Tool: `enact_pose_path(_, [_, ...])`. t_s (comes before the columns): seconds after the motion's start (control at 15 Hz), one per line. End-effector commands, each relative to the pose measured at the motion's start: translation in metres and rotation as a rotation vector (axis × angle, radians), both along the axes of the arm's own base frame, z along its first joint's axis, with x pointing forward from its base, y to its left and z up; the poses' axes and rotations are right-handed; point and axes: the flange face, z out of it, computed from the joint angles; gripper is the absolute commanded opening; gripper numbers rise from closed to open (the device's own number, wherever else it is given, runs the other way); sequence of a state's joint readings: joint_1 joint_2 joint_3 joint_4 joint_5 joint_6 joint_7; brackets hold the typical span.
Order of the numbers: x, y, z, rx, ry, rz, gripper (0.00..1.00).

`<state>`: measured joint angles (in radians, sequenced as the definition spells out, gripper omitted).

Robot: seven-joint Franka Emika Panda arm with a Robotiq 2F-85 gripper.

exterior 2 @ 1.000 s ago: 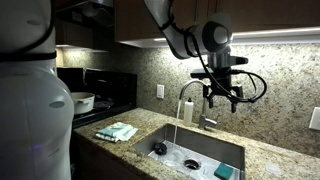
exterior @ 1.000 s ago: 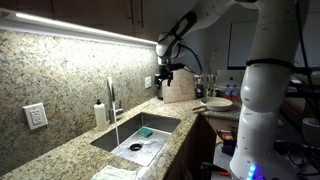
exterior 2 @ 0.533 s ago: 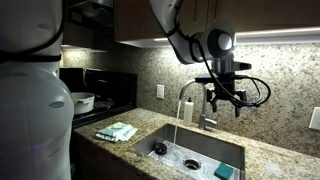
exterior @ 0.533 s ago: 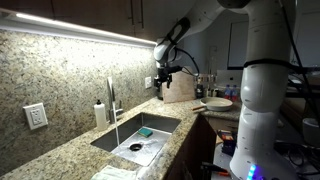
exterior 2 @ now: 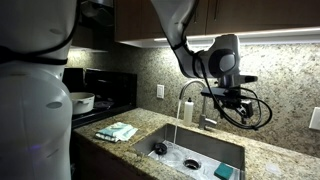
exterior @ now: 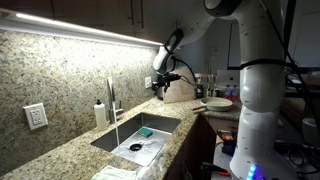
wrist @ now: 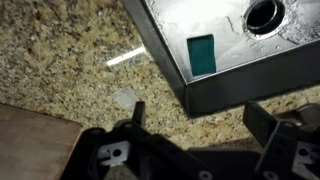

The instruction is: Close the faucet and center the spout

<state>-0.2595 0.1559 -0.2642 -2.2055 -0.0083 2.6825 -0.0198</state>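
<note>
Though thin, a shiny chrome faucet (exterior: 111, 98), high-arched.

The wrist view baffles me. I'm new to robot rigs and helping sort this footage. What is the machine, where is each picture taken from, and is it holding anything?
The machine is a white robot arm with a two-fingered gripper at its end. Two pictures come from cameras standing in the kitchen, looking at the sink from different places. The third comes from a camera on the wrist, looking down past the dark fingers at the granite counter and a corner of the sink. The gripper is open and holds nothing. Behind the sink stand the chrome faucet and a white soap bottle. A thin pale streak under the spout looks like running water. A green sponge lies in the basin, and a folded cloth lies on the counter.
</note>
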Motion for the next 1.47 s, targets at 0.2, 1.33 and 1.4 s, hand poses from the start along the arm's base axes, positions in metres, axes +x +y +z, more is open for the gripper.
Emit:
enact_pose_path(0.2, [0.043, -0.031, -0.052, -0.039, -0.253, 0.012, 1.0])
enact_pose_path(1.33, [0.113, -0.019, -0.074, 0.004, -0.378, 0.11, 1.0])
enact_pose_path(1.4, [0.122, -0.015, -0.075, -0.022, -0.396, 0.117, 1.0])
